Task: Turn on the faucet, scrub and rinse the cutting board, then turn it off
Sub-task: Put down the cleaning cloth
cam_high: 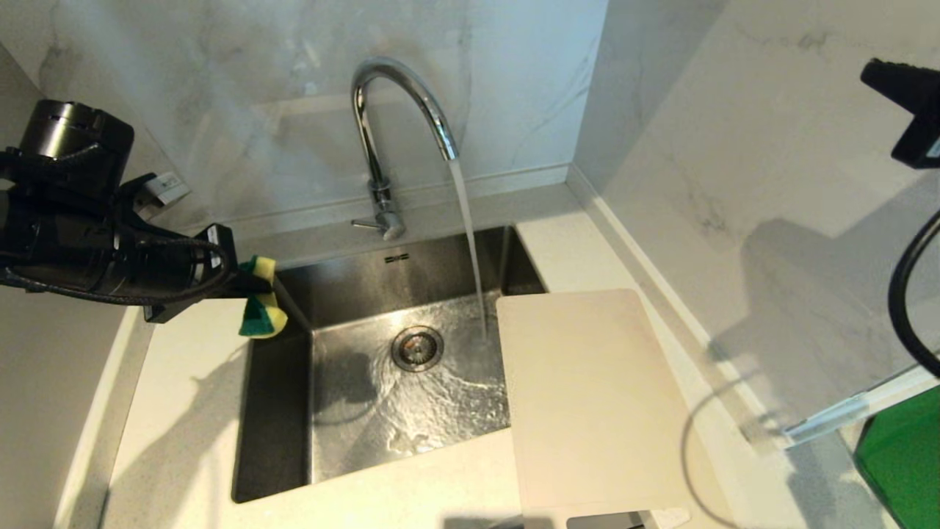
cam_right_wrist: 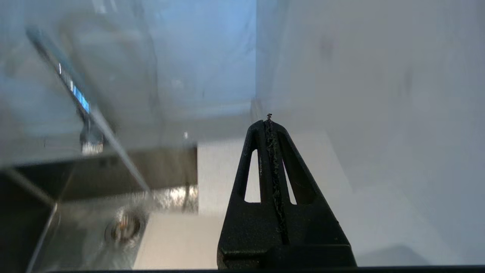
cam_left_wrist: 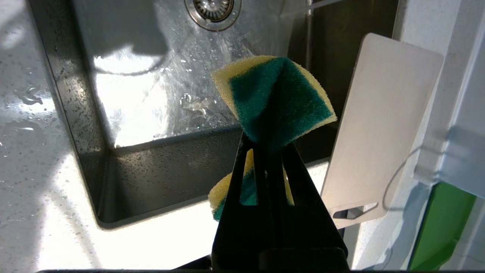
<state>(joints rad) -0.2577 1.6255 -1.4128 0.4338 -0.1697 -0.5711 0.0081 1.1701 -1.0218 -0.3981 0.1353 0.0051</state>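
Observation:
Water runs from the chrome faucet (cam_high: 396,110) into the sink, and its thin lever (cam_high: 365,223) points left at the base. The beige cutting board (cam_high: 587,400) lies flat on the counter to the right of the basin, its left edge overhanging the sink. At the basin's far left corner my left gripper (cam_high: 246,283) is shut on a green-and-yellow sponge (cam_high: 258,297). In the left wrist view the sponge (cam_left_wrist: 276,98) bulges out past the fingers (cam_left_wrist: 242,170), with the cutting board (cam_left_wrist: 382,125) beyond. My right gripper (cam_right_wrist: 269,121) is shut and empty, raised beside the right wall.
The steel sink (cam_high: 272,411) has a wet floor and a round drain (cam_high: 417,347). Marble walls close the back and right sides. A black cable (cam_high: 907,294) hangs at the right, above a green object (cam_high: 903,463).

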